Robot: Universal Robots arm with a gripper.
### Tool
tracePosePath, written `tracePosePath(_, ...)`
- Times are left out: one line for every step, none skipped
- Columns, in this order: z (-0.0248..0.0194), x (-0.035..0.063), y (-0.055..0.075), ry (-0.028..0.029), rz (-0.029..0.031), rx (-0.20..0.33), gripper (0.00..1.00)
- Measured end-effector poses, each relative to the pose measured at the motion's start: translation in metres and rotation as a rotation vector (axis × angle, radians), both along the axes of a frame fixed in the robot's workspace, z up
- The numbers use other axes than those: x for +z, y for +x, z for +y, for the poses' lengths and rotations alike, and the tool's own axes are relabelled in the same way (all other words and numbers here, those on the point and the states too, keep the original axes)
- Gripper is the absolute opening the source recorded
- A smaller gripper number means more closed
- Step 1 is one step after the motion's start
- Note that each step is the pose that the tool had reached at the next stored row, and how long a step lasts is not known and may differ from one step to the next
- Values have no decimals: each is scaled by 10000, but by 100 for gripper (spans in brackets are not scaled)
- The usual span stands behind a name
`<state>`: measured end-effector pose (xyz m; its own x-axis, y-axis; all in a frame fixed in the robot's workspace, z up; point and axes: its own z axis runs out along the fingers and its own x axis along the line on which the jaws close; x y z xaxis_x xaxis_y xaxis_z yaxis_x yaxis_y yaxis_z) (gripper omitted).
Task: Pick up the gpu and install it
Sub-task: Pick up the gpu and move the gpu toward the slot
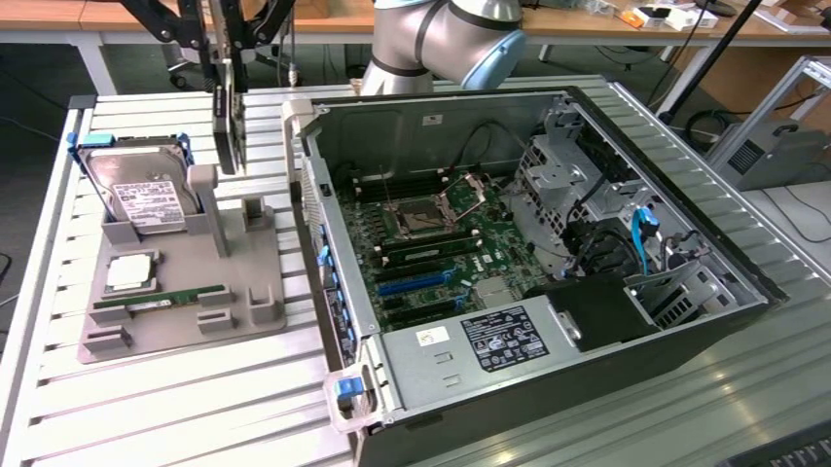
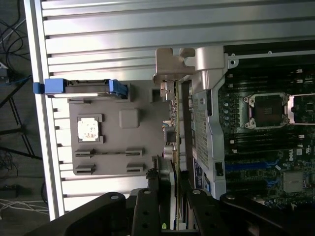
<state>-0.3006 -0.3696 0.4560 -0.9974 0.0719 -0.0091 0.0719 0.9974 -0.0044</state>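
While I hang over the grey holder (image 1: 247, 258), my fingers (image 1: 228, 44) are closed tight on the top of the gpu (image 1: 232, 122). It stands straight up on its edge. Its low end is clear of the holder's tall post. The side wall of the open computer case (image 1: 307, 175) is just beside it. On the other side the hard drive (image 1: 140, 190) stands near, with the slatted counter (image 1: 169, 409) around it. The gpu is thin, flat and dark, with a silvery metal piece at one end.
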Motion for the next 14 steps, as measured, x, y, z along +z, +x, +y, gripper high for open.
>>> tracePosePath(-1,0,2,1,0,0,27)
tracePosePath(-2,0,4,0,0,0,27)
tracePosePath(-3,0,7,0,0,0,27)
tracePosePath(-4,0,9,0,0,0,27)
tracePosePath(-5,0,12,0,0,0,27)
tracePosePath(-6,0,15,0,0,0,27)
tracePosePath(-6,0,18,0,0,0,27)
tracePosePath(-7,0,20,0,0,0,27)
tracePosePath(-7,0,23,0,1,0,27)
tracePosePath(-7,0,27,0,1,0,27)
tracePosePath(-7,0,30,0,0,0,27)
tracePosePath(-7,-1,32,0,0,0,27)
tracePosePath(-7,-1,33,0,0,0,27)
tracePosePath(-7,0,35,0,0,0,27)
